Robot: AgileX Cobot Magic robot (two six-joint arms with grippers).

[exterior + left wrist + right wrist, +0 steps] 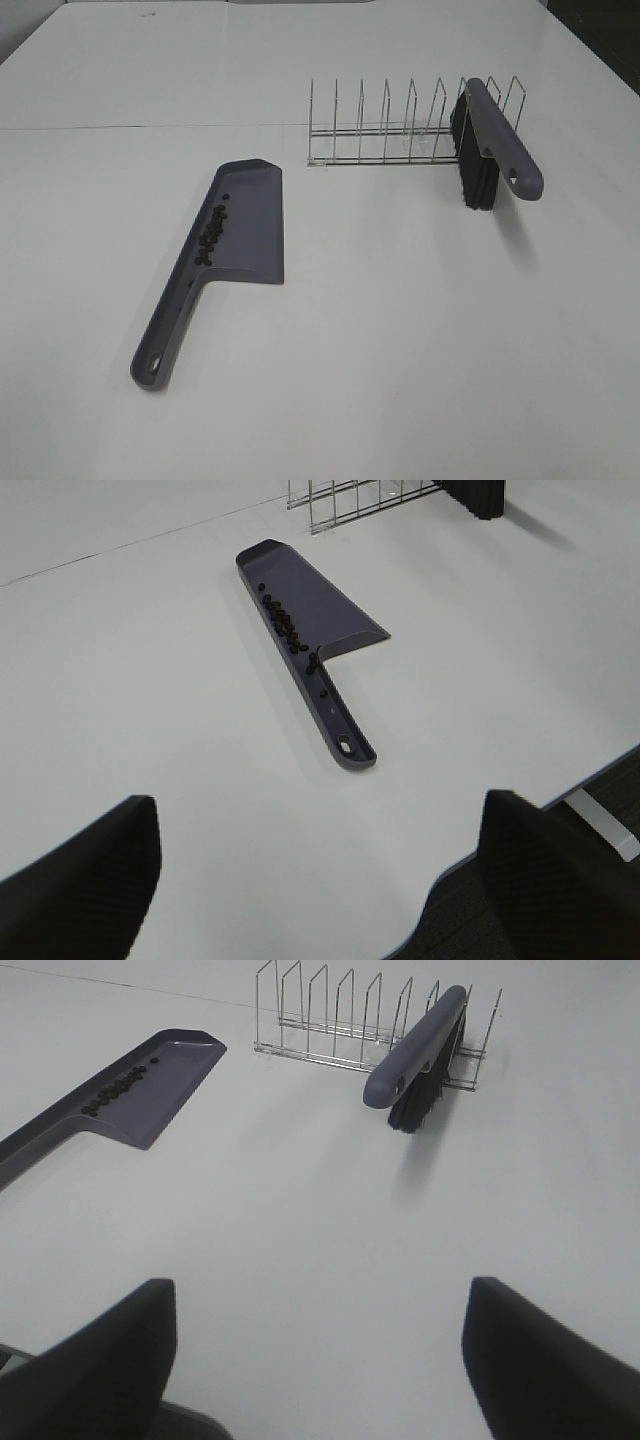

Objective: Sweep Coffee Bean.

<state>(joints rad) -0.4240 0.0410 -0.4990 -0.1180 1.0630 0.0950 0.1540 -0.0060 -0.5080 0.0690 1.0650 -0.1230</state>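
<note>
Exterior high — plain white table — seam crossing behind.

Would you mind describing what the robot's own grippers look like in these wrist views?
Only the fingers show. The left gripper has two broad black fingers with a matte, plain surface and rounded upper corners. The right gripper looks the same: two dark, blocky fingers with smooth faces. No cables, markings or labels are visible, and the arms themselves are out of view, also in the high view.

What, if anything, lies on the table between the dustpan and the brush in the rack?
Nothing: the exterior high view shows only bare white table between the dustpan and the brush.
</note>
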